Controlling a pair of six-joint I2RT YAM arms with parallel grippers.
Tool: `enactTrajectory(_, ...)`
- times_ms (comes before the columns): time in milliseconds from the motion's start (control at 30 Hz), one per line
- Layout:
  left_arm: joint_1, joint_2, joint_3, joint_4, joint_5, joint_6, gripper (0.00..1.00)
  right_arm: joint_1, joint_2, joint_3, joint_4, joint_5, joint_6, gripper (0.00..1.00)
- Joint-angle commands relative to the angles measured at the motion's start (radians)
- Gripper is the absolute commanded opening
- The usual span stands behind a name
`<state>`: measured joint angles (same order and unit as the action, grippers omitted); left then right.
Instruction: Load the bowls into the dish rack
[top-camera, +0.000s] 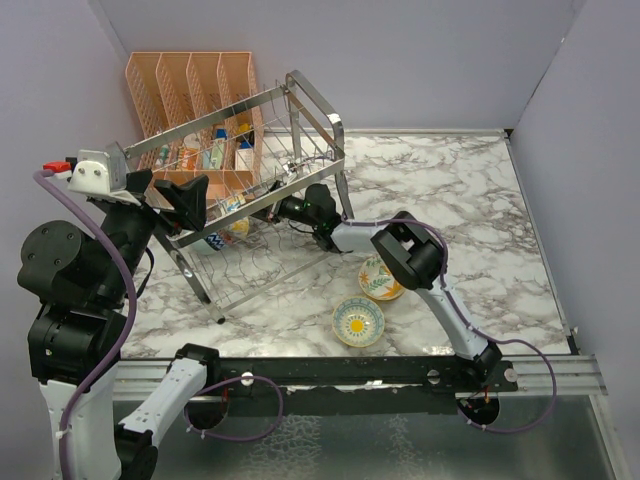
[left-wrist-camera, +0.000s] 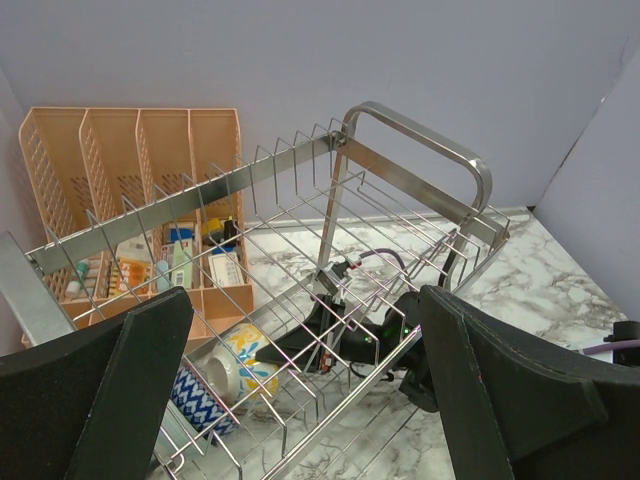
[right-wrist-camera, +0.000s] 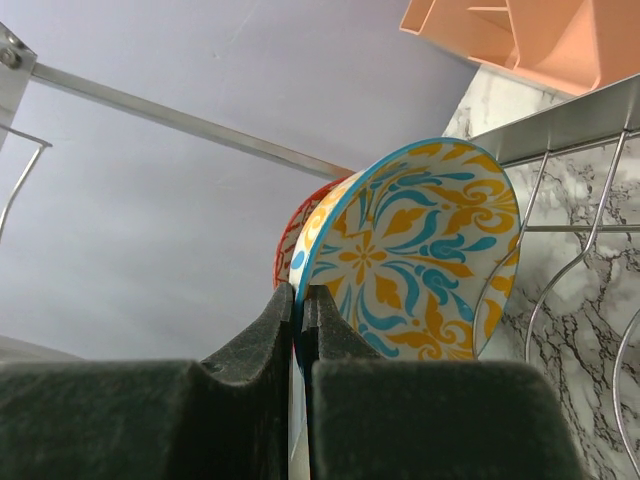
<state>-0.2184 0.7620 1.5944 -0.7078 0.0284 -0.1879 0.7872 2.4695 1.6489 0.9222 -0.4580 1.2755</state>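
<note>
The patterned bowl (right-wrist-camera: 410, 250), cream-yellow with blue and orange scrolls, stood on edge inside the lower tier of the dish rack (top-camera: 318, 100), toward the rack's left end. The right gripper (right-wrist-camera: 300, 295) had its two fingers pinched on the bowl's rim, one on each face. That hold kept the bowl upright, so it could slot between the rack's wires rather than lie flat. The right arm came in through the rack's open right side, under the upper tier.

Just beside the bowl, further toward the rack's left end, a blue-and-white patterned vessel (left-wrist-camera: 205, 395) lay on its side; whether the two touched I could not tell. The left gripper (left-wrist-camera: 305, 300) hovered above the rack's near side with its fingers spread wide and nothing between them, probably parked clear of the work.

To the right of the rack, on the marble table (top-camera: 470, 190), sat a green-leafed bowl (top-camera: 378, 280), partly hidden by the right arm. A yellow-centred bowl (top-camera: 358, 321) sat just in front of it. Behind the rack stood the peach organiser (top-camera: 190, 80). By my reading, one bowl was being seated and two were left to load.
</note>
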Motion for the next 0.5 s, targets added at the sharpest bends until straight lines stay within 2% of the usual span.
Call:
enactTrajectory(0, -0.003, -0.013, -0.007, 0.007, -0.013, 0.004, 0.99, -0.018, -0.056, -0.013, -0.096, 0.014, -0.125, 0.01)
enactTrajectory(100, -0.003, -0.013, -0.007, 0.011, -0.010, 0.003, 0.99, -0.019, -0.046, 0.004, -0.098, -0.011, -0.125, 0.01)
enactTrajectory(467, -0.005, -0.012, -0.005, 0.011, -0.008, 0.002, 0.99, -0.014, -0.038, 0.050, -0.124, -0.070, -0.162, 0.16)
